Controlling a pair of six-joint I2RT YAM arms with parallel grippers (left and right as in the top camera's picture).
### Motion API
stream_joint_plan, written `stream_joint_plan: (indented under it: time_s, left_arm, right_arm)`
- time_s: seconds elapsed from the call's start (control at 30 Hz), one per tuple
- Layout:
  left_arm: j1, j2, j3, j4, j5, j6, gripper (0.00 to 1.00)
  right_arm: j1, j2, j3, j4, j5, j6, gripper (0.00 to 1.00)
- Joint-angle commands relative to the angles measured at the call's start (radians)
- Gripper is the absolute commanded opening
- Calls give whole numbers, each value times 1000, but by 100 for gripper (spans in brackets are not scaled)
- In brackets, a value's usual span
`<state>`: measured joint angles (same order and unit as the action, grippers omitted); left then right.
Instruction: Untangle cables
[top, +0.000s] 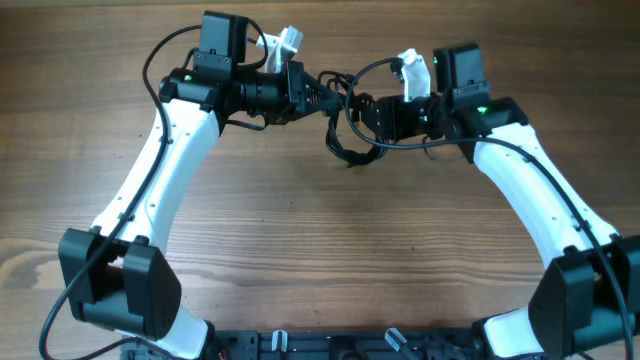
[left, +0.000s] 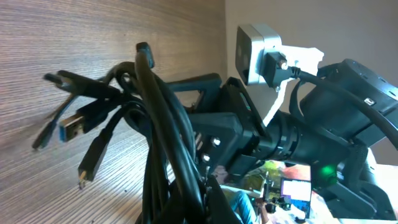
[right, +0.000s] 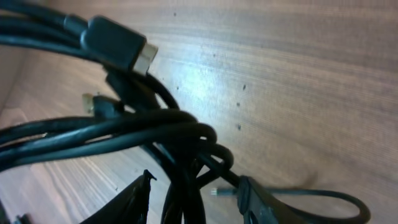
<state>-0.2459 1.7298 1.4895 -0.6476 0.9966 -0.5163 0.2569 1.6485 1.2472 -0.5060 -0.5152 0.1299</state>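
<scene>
The cables (top: 345, 145) are a tangled black bundle hanging between my two grippers, well above the wooden table at the far middle. My left gripper (top: 325, 92) is shut on the bundle; in the left wrist view the cables (left: 161, 106) rise from its jaws (left: 205, 202), with several plug ends fanning out to the left. My right gripper (top: 362, 110) faces it from the right. In the right wrist view its fingers (right: 199, 193) stand apart with the knotted cables (right: 155, 124) running between them, not pinched.
The wooden table (top: 320, 250) lies under everything. A USB plug (right: 118, 42) sticks out at the upper left of the right wrist view. The right arm's body and white camera (left: 255, 53) sit close behind the bundle in the left wrist view.
</scene>
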Motion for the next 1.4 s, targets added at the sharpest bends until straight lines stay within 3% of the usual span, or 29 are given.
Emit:
stream_joint_plan:
  time_s: [0.0, 0.27, 0.4, 0.5, 0.6, 0.83, 1.07, 1.27, 1.37]
  left_arm:
    - [1, -15, 8, 6, 63, -21, 4]
    - [1, -15, 8, 10, 61, -43, 4]
    - [1, -15, 8, 18, 61, -42, 4]
    - [1, -15, 8, 32, 61, -42, 4]
    - [1, -15, 8, 40, 40, -42, 4]
    - [1, -15, 8, -33, -274, -43, 4]
    - [1, -15, 8, -117, -638, -151, 4]
    - [1, -15, 8, -135, -673, -150, 4]
    - [1, -15, 8, -174, -673, -137, 16]
  right_arm:
    - [10, 35, 18, 29, 26, 0, 45]
    - [44, 43, 16, 34, -51, -48, 43]
    - [50, 48, 8, 34, -58, 0, 40]
    - [50, 57, 7, 24, -15, 60, 28]
    - [50, 59, 7, 11, 37, 111, 5]
    - [-18, -34, 10, -10, -29, 162, 4]
    - [-101, -199, 10, -212, -92, 114, 4]
    - [-104, -268, 10, -397, -226, -85, 4]
    - [-104, -267, 10, -430, -234, -138, 4]
